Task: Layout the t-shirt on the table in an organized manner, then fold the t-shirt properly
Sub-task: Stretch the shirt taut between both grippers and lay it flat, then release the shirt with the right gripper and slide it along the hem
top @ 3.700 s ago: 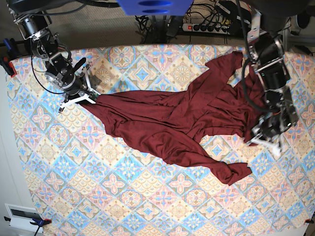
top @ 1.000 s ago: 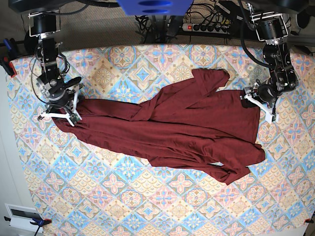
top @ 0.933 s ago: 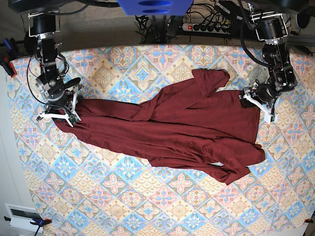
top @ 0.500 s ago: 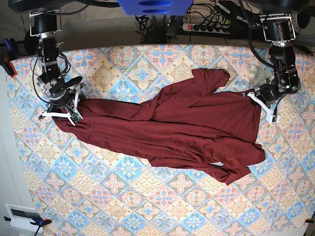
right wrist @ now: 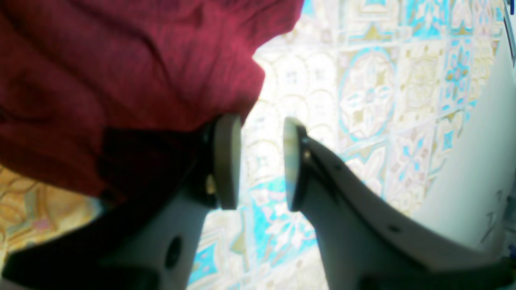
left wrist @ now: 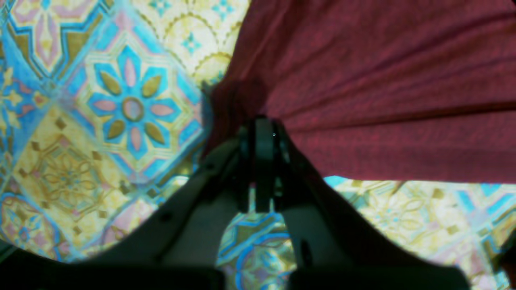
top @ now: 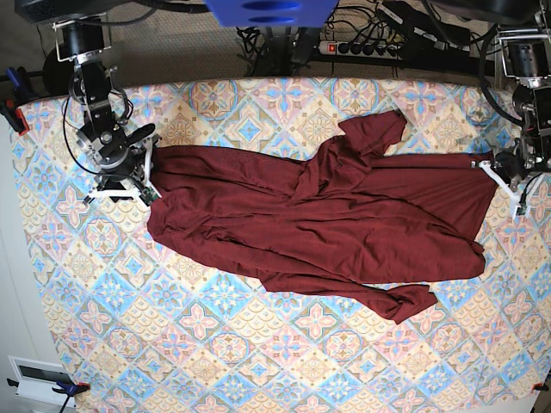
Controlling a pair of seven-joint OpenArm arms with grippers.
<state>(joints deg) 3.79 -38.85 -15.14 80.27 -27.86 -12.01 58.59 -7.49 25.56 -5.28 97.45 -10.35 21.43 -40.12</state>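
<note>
The t-shirt (top: 318, 224) is stretched across the table (top: 258, 361) but still rumpled and unfolded, pinched by the closed left gripper (left wrist: 264, 133), while the right gripper (right wrist: 262, 161) is parted, empty.

The right gripper (right wrist: 262, 161) is seen from close behind, its two pale fingers (right wrist: 225, 161) standing apart with a clear gap between them. Through that gap the patterned table (right wrist: 363, 92) is visible, washed out by bright light. The dark maroon t-shirt (right wrist: 121, 72) is bunched in folds at the upper left, and its edge lies behind the left-hand finger. No cloth is seen between the pads, though the blur makes contact at the finger's back hard to judge.
</note>
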